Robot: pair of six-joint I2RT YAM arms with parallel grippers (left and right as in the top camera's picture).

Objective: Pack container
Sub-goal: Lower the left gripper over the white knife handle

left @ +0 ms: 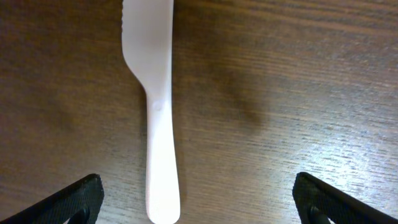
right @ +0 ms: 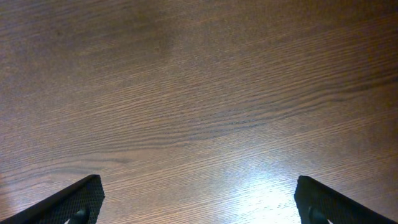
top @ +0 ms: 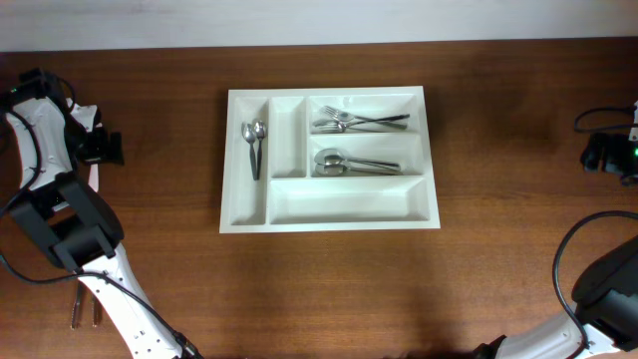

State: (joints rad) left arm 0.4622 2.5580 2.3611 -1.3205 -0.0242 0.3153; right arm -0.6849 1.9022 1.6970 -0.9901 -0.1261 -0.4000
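The white plastic knife (left: 158, 124) runs off the top of the left wrist view, so its serrated blade end is cut off. It lies flat on the dark, fine-grained wooden table (top: 498, 199), ahead of the left jaws, which stand wide apart and hold nothing. The right jaws are spread just as wide over bare wood, with only their black tips showing. The container (top: 329, 227), a smooth white plastic tray, sits mid-table. A pair of spoons (top: 254, 140) lies in its leftmost narrow slot, metal forks (top: 354, 122) in the top long one, and a heap of spoons (top: 344, 163) in the middle. Two slim dark pieces (top: 85, 311) near the left arm are too small to name.
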